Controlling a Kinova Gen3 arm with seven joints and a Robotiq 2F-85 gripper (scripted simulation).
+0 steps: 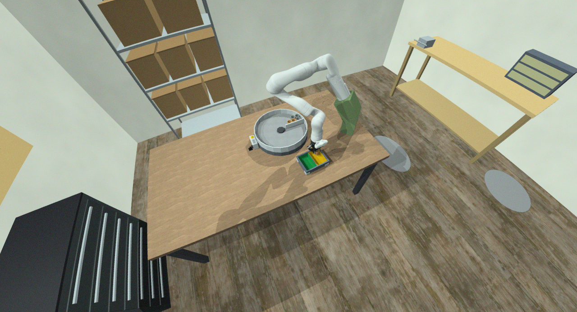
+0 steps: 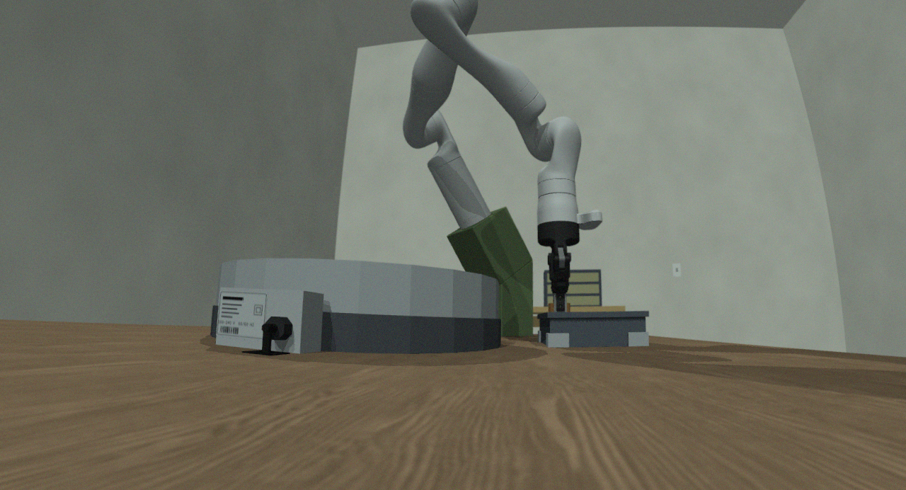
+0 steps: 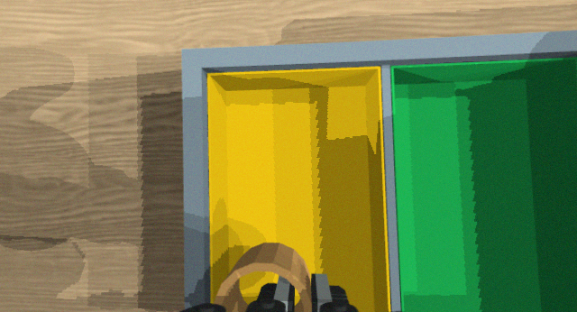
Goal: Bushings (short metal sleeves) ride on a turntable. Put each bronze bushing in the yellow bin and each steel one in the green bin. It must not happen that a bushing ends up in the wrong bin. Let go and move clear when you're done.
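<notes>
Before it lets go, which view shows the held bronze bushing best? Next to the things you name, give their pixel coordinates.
Wrist: the bronze bushing's (image 1: 317, 152) (image 2: 552, 307) (image 3: 270, 254) upper rim and bore show over the yellow bin (image 1: 322, 158) (image 3: 252, 159); its lower part is cut off. Top: tiny. Exterior: a brown sliver beside the fingertips.

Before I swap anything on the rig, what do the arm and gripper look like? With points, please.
Arm (image 1: 296, 71) (image 2: 500, 81): smooth white to light grey, rounded tubular links, thin seam rings at some joints, small pale knob near the wrist. Gripper (image 1: 316, 152) (image 2: 559, 306) (image 3: 302, 295): black body and linkages, two slim fingers with grey pads. No cables or readable markings visible on either.
</notes>
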